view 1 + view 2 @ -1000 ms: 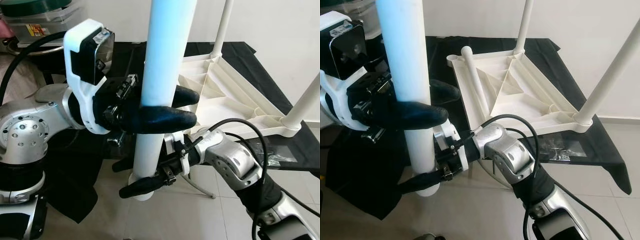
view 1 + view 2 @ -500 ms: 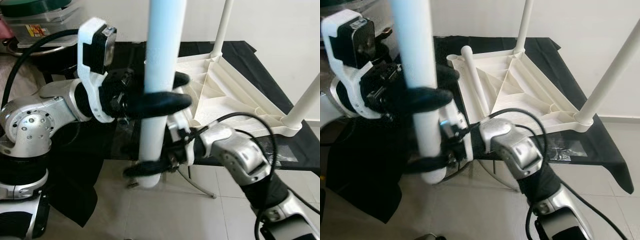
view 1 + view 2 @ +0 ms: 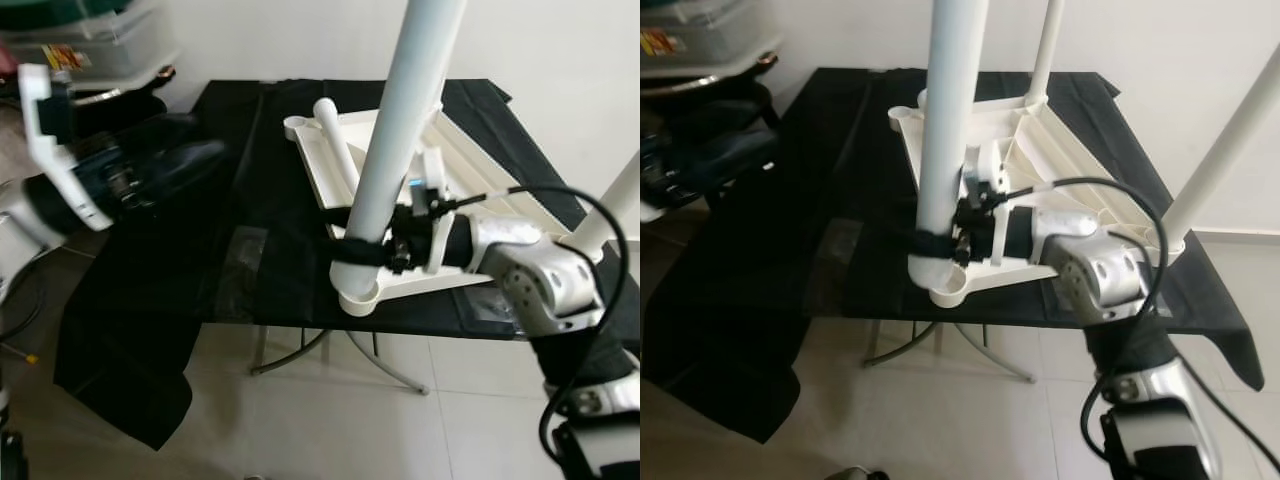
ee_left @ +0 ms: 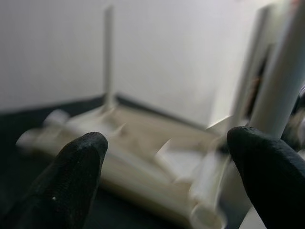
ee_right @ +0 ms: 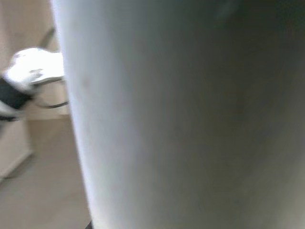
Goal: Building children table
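The white tabletop (image 3: 470, 190) lies upside down on a black-draped table. Two white legs (image 3: 1045, 50) (image 3: 1230, 140) stand in its far and right corners. A loose leg (image 3: 325, 125) lies along its left rim. My right gripper (image 3: 362, 250) is shut on another white leg (image 3: 400, 130), low down. That leg stands tilted, its foot at the tabletop's near corner socket (image 3: 358, 297). In the right wrist view this leg (image 5: 190, 114) sits close up. My left gripper (image 3: 195, 160) is open, off to the left and apart from the leg; its fingers (image 4: 78, 162) hold nothing.
The black cloth (image 3: 150, 300) hangs over the table's (image 3: 840, 290) front and left edges. Metal folding legs (image 3: 300, 355) show under it on the tiled floor (image 3: 330, 430). Bins and containers (image 3: 90, 50) stand at the far left. A white wall (image 3: 1160, 40) is close behind.
My left gripper has let go of the leg and drawn back to the left. The right gripper has carried the leg forward, over to the tabletop's near corner.
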### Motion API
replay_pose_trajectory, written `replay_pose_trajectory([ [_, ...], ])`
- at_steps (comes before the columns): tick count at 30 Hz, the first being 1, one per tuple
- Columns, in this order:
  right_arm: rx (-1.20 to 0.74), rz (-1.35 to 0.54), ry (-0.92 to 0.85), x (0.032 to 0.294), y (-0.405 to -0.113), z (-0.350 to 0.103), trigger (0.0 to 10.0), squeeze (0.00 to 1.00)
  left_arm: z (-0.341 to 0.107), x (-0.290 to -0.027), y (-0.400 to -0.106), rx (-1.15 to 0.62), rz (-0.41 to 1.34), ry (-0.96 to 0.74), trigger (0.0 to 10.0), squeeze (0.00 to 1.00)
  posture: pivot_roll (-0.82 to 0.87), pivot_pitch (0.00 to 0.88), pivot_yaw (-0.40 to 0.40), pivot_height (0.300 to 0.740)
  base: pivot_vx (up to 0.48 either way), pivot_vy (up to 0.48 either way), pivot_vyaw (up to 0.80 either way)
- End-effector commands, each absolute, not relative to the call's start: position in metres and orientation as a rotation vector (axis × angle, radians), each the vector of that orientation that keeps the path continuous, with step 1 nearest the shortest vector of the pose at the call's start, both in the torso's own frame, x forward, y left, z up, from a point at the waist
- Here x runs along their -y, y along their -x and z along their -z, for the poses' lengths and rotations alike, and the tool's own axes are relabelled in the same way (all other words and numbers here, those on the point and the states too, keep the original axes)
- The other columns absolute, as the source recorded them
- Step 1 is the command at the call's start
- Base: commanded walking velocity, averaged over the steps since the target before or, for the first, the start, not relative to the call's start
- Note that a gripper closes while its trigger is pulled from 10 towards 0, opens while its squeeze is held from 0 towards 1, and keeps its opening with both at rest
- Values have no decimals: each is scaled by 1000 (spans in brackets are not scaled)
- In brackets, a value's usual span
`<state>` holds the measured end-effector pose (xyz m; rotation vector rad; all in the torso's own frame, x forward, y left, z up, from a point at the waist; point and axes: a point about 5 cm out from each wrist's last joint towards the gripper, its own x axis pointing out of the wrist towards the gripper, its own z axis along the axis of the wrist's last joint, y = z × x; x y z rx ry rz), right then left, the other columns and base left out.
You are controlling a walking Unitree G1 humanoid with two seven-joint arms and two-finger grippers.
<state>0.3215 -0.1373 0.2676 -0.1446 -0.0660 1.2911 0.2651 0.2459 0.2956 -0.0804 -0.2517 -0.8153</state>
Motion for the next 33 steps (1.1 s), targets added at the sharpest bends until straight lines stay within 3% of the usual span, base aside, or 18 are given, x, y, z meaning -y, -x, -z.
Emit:
replay_pose_trajectory([
  [1,90,-1284,157,138,-322,-272,0,0,-294,-246,-262,257,793,61,10000,1000,-18,144,17,740,0,0,0],
  [3,88,-1275,167,142,-324,-274,0,0,-274,-239,-254,209,772,79,10000,1000,-11,154,12,740,0,0,0],
  [4,86,-1279,182,143,-325,-275,2196,0,-255,-225,-244,158,781,83,10000,1000,-9,165,7,740,0,0,0],
  [5,81,-1278,197,142,-326,-277,10000,0,-239,-206,-234,118,803,117,10000,1000,-8,176,5,740,0,0,0],
  [6,81,-1278,197,142,-326,-277,10000,0,-239,-206,-234,118,803,117,10000,1000,-8,176,5,740,0,0,0],
  [10,76,-1257,227,140,-330,-282,10000,0,-200,-157,-203,-3,892,146,10000,1000,-10,201,-1,740,0,0,0],
  [18,43,-1207,262,142,-337,-286,10000,0,-175,-138,-184,-81,912,109,10000,1000,-15,237,-2,740,0,0,0],
  [19,27,-1171,282,143,-340,-289,10000,0,-167,-131,-176,-105,914,73,10000,588,-21,257,-4,740,0,0,0],
  [20,11,-1140,285,143,-343,-292,10000,0,-162,-125,-170,-112,917,47,10000,0,-22,265,-5,740,0,0,0],
  [27,-38,-988,208,140,-357,-303,10000,0,-169,-120,-172,-34,815,71,10000,0,-31,304,-7,740,0,0,0],
  [33,-31,-981,195,139,-357,-305,10000,0,-169,-117,-170,-6,802,53,10000,0,-24,309,-7,740,0,0,0],
])
